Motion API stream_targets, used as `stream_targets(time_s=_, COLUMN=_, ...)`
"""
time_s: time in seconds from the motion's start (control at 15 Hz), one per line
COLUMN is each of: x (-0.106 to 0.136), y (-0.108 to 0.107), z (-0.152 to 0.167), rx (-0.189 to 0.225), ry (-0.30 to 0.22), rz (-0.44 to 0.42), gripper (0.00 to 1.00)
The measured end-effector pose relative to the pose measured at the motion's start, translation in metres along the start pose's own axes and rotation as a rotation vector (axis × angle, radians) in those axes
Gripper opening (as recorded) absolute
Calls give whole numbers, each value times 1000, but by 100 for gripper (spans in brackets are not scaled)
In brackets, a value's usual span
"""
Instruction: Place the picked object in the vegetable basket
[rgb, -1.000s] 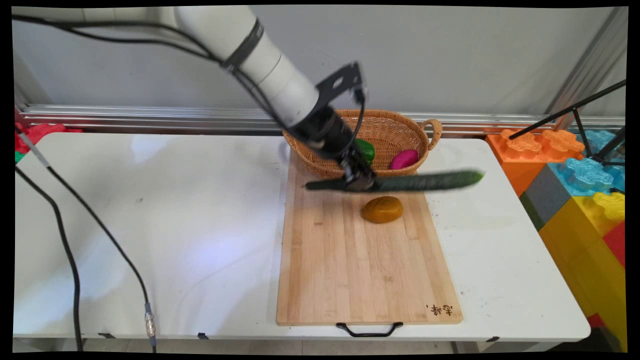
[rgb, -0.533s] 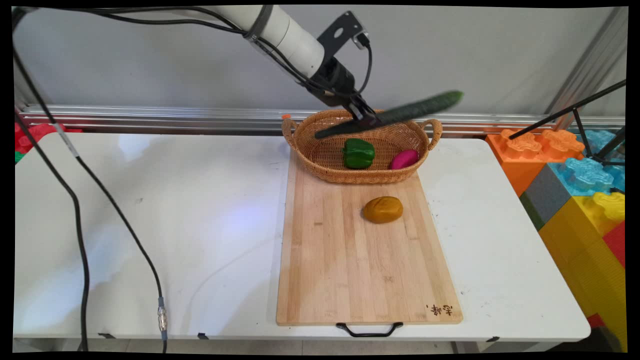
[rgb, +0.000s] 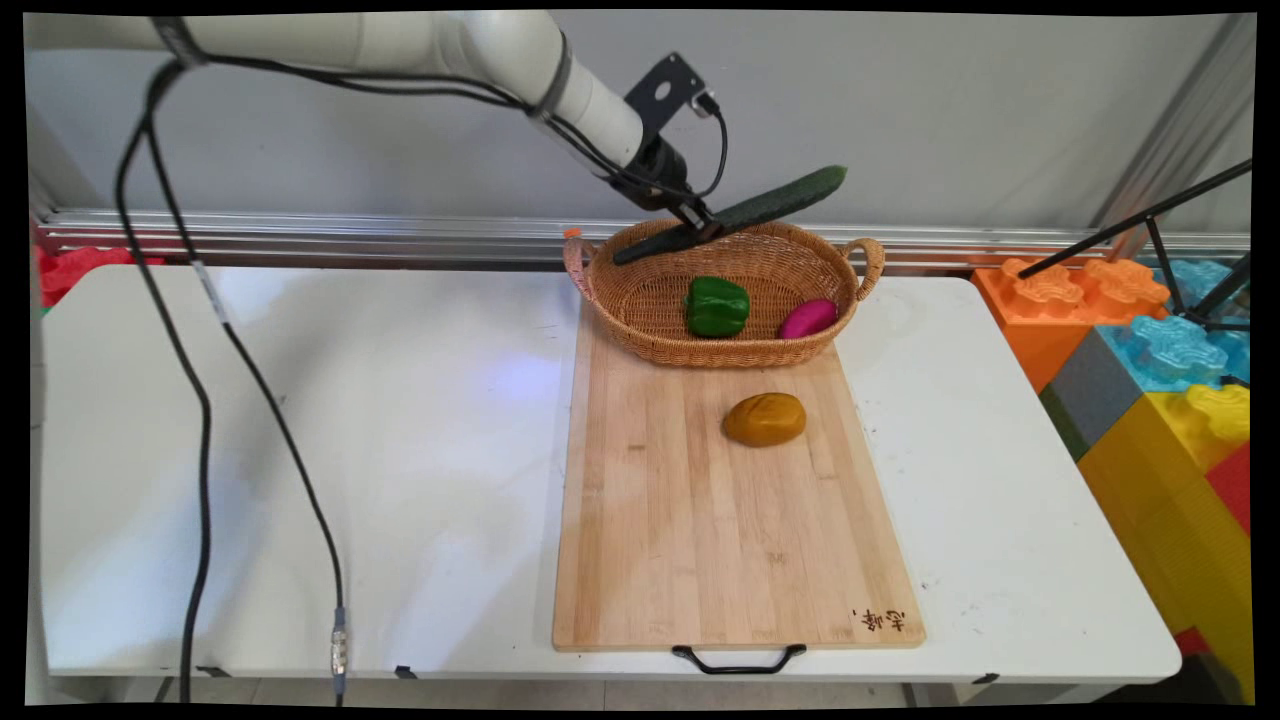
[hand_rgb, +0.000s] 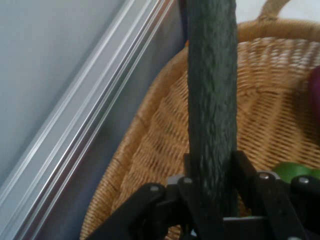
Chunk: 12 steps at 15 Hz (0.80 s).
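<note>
A wicker basket (rgb: 650, 310) stood at the far end of a wooden board (rgb: 700, 530) on the white tabletop (rgb: 300, 450). Inside the basket lay a green pepper (rgb: 717, 306) near the middle and a magenta vegetable (rgb: 808, 318) toward its right wall, the two apart. On the board just in front of the basket sat a brown potato (rgb: 765, 419), clear of the basket's near wall. Right of the basket, beyond the tabletop's edge, coloured block toys (rgb: 1150, 350) were stacked, with a black tripod leg (rgb: 1130, 225) slanting over them. Black cables (rgb: 190, 350) hung from the arm, well left of the basket.

In the hand view the pepper (hand_rgb: 295, 171) showed only as a green sliver behind the gripper's linkage, and the magenta vegetable (hand_rgb: 315, 92) was cut off at the edge. The basket's far handle (hand_rgb: 272, 7) was partly cropped.

The gripper (rgb: 697, 222) hovered above the basket's back rim, its fingers (hand_rgb: 244, 170) closed around a long dark cucumber (rgb: 740, 212). The cucumber was clamped nearer its left end and tilted, its right end raised above the basket, its left end dipping toward the rim; it touched nothing but the gripper.
</note>
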Motion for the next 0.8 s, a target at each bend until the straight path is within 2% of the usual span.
stream_targets(time_s=0.33, x=-13, y=-5, z=33, rx=9, ry=-21, rz=-31, gripper=0)
stream_targets(time_s=0.4, x=-15, y=-4, z=37, rx=9, ry=-25, rz=-38, gripper=100)
stream_targets(time_s=0.6, x=-11, y=-2, z=44, rx=3, ry=-23, rz=-62, gripper=100)
stream_targets(time_s=0.8, x=2, y=4, z=34, rx=-10, ry=-7, rz=-76, gripper=100)
